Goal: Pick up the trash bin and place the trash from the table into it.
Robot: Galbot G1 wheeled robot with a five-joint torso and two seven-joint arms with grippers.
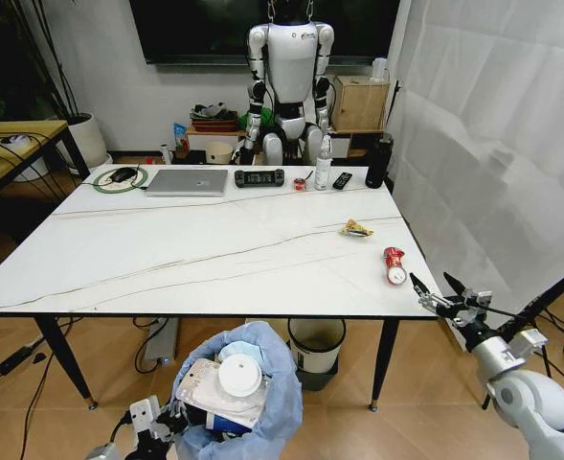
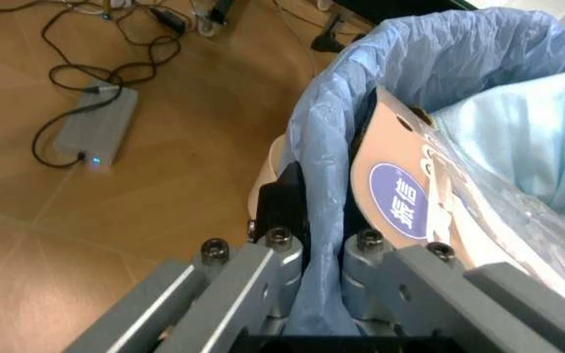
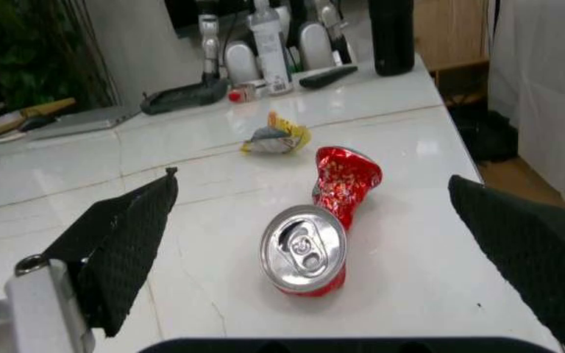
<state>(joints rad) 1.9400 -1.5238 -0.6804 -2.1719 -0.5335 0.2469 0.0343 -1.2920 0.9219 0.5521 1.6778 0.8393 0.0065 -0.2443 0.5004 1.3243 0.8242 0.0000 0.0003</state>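
Your right claw [image 3: 312,257] hangs with its fingers spread wide, just off the near corner of the counter [image 1: 214,249], and the crushed red can [image 3: 320,229] lies straight ahead between them, so a short reach should take it. Just beyond the can sits a yellow wrapper [image 3: 276,137], also unclaimed. Your left claw [image 2: 312,257] is clamped on the rim of the trash bin [image 1: 234,393], pinching the blue liner, which likely keeps the bin steady below the counter's edge for drops. Inside it you already have a brown carton [image 2: 400,191], a round lid and what looks like tissue.
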